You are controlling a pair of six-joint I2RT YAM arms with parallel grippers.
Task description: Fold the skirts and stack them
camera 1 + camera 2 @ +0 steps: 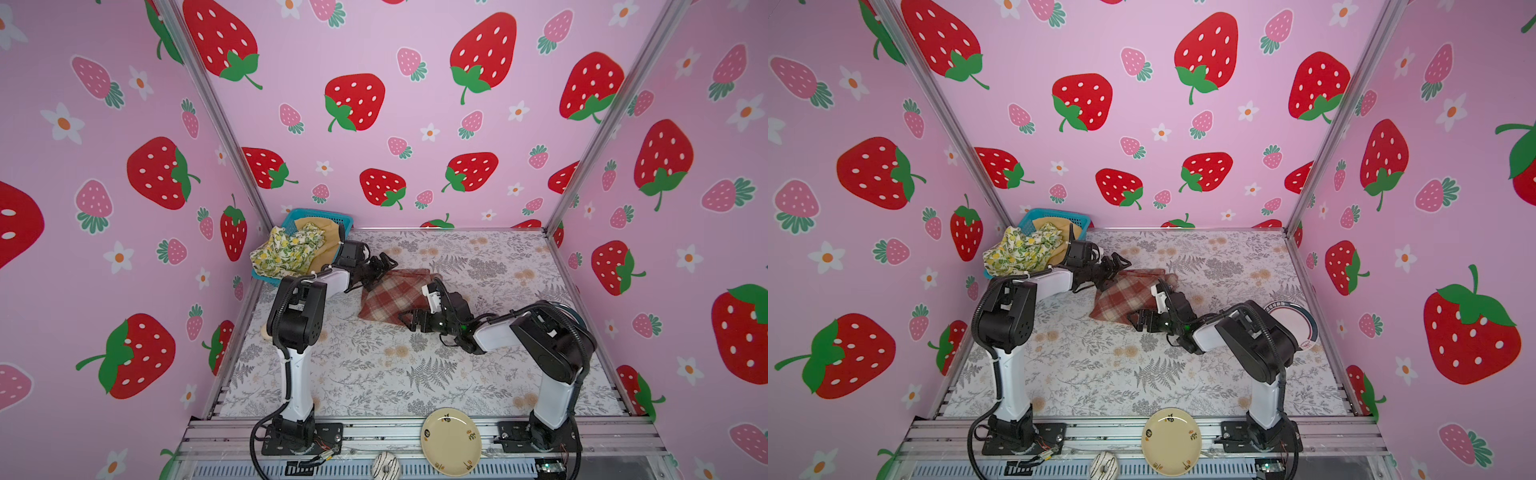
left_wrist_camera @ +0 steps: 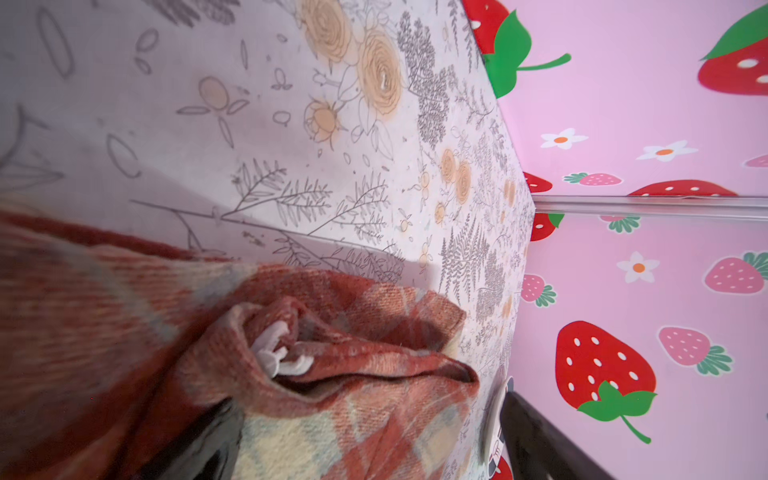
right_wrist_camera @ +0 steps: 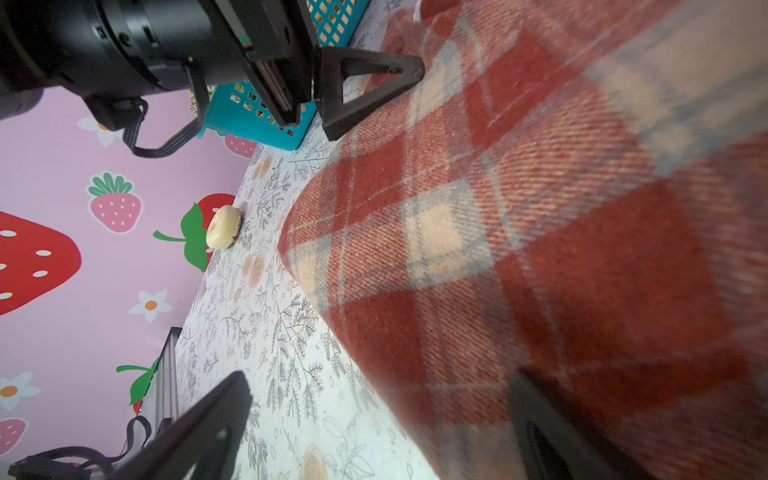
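near the middle of the table (image 1: 457,374), a little toward its back edge, the plaid skirt (image 1: 390,297) lay flat in a rough folded shape. in the left wrist view one corner of it was bunched up, with a bit of white cloth (image 2: 278,353) showing in the folds. the left gripper (image 1: 380,272) sat at the skirt's back left corner with its claw spread wide, grasping nothing. in the right wrist view one of its fingers (image 3: 409,70) had its tip at the cloth's edge, though whether it pressed on the cloth could not be told. the right gripper (image 1: 411,321) was low at the skirt's front edge, its claw also released, one finger (image 3: 224,399) over bare table and the other over the plaid. at the back left corner of the table stood the blue basket (image 1: 316,213). it held the lemon skirt (image 1: 286,251), crumpled and spilling over the basket's left rim, and the mustard skirt (image 1: 328,230) beneath it. a cream plate (image 1: 451,440) rested on the metal rail along the front edge, between the two arm bases, and a small pale doughnut (image 3: 223,232) lay by the table's left edge
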